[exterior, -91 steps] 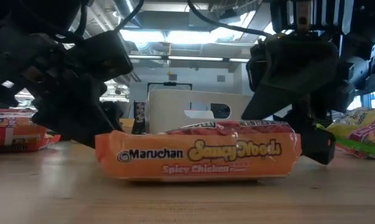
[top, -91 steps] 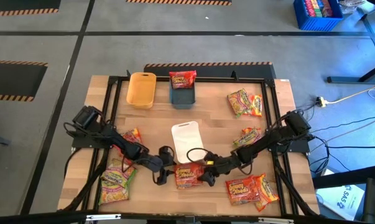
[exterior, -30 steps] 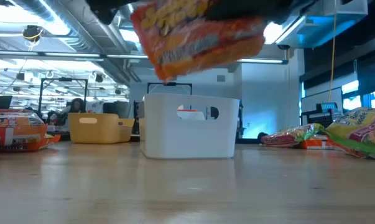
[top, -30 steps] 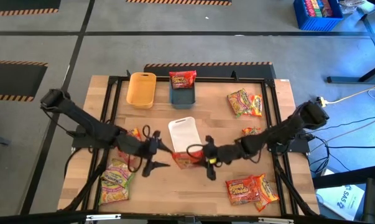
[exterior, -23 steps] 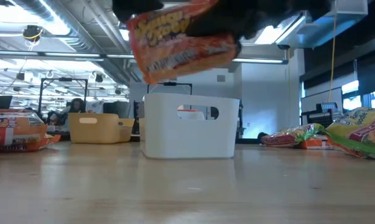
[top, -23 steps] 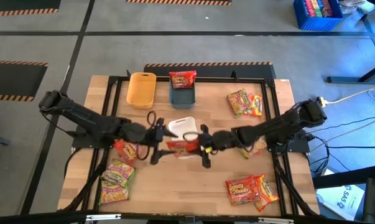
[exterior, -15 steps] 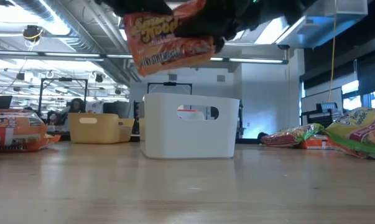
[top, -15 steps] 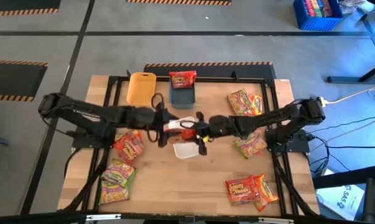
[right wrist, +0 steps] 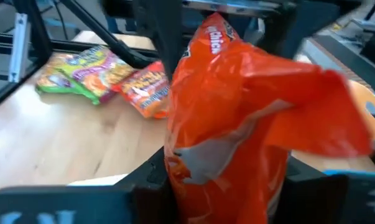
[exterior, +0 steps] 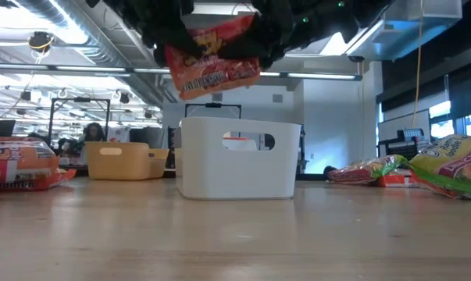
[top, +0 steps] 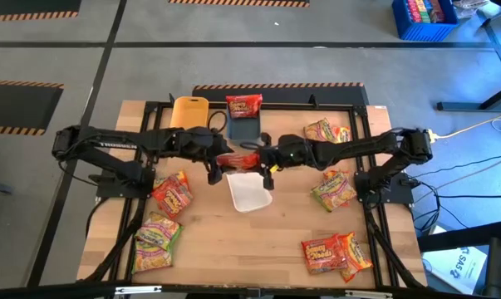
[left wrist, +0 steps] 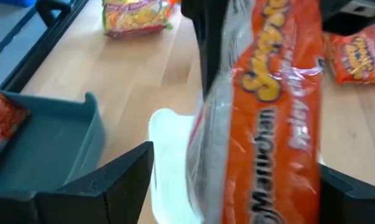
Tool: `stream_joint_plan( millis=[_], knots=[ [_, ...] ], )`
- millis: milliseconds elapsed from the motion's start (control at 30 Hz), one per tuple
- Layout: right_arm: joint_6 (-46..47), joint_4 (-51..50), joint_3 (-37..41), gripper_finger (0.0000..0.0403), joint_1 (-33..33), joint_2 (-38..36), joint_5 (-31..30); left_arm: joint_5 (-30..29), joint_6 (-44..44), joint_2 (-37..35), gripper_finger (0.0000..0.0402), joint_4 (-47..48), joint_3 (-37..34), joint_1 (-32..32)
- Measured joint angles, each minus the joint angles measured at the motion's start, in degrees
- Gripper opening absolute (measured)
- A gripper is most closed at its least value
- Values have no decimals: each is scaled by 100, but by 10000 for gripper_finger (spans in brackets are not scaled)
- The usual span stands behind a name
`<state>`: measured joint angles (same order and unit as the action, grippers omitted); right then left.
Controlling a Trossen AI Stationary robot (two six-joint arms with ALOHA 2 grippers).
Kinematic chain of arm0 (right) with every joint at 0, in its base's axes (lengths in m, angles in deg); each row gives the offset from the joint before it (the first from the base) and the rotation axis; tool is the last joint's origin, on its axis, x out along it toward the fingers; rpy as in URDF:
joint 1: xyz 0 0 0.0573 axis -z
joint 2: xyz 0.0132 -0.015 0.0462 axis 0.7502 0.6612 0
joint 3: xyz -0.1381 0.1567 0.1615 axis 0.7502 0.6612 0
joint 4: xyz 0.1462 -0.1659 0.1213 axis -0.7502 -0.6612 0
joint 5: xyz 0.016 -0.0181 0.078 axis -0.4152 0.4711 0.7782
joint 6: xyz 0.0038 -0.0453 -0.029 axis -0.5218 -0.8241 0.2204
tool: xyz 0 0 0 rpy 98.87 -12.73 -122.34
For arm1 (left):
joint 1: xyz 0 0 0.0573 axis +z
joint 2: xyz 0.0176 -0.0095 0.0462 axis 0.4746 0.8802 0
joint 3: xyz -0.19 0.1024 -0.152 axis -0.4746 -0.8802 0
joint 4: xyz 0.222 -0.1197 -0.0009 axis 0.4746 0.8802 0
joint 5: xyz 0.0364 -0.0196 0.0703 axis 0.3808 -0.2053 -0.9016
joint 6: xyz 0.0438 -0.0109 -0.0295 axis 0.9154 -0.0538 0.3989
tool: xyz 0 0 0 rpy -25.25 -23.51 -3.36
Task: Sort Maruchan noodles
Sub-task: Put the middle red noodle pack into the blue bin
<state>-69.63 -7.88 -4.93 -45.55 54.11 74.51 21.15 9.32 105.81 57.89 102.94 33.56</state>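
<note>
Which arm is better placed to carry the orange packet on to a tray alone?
The right arm: only the right gripper clamps the orange packet, the left is open around it, above the white tray.

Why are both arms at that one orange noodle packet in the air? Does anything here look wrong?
Odd but nothing broken: the orange crinkly Maruchan packet hangs between the left gripper and the right gripper, only the right clamped on it, above the white plastic bin. One red packet lies half over the blue-grey bin's far edge.
</note>
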Motion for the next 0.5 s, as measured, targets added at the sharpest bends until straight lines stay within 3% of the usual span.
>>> stream_joint_plan(
  millis=[167,400,500],
  knots=[
    [-3,42,-52,126,8,0,10,112,180,-2,279,-220,2,1],
    [7,27,-52,129,2,0,-5,99,300,53,196,-277,2,-6],
    [7,40,-52,150,-1,0,-6,152,306,52,164,-280,2,-6]
  ],
)
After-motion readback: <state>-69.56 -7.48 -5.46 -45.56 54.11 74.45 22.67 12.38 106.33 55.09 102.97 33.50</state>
